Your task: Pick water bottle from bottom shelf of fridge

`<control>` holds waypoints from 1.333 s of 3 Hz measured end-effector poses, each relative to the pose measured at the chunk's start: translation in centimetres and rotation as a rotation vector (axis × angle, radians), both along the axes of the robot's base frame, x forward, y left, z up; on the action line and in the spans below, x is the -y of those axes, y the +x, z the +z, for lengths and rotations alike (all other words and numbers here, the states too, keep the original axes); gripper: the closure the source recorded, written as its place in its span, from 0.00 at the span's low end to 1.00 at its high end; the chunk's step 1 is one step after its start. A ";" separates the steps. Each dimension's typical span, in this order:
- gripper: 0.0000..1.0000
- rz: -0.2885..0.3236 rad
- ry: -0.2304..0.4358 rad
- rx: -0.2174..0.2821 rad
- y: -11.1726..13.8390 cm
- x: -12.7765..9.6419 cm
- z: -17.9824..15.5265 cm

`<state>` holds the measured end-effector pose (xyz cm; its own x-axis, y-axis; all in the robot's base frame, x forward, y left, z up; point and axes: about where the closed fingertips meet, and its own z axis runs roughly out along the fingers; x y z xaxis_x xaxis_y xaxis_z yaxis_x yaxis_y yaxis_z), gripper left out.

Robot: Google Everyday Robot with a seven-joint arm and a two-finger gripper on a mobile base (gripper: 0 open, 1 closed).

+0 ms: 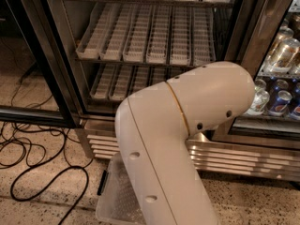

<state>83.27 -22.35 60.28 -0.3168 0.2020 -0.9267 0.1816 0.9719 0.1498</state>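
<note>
The fridge [63, 55] stands open in front of me, with steel walls and a louvered base grille [243, 159]. Its bottom shelf [115, 81] is a dark rack with white slotted lane trays, and the part of it that shows holds nothing. My arm's big white elbow [183, 135] fills the middle of the view and covers the shelf's right half. The water bottle is hidden or out of view. My gripper is out of view, somewhere beyond the elbow.
A second shelf [150, 36] of white lane trays sits above. Behind the right glass door are silver-and-blue cans [280, 100]. Black cables [33, 163] loop over the speckled floor at left. A clear plastic bin [115, 198] rests on the floor below the grille.
</note>
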 end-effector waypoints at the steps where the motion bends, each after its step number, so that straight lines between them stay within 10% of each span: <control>1: 0.38 -0.009 0.000 -0.002 0.7 0.4 -0.4; 4: 1.00 -0.019 0.023 0.003 1.2 0.8 -0.9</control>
<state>84.48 -23.15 59.42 -0.3103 0.2293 -0.9226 0.1999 0.9645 0.1725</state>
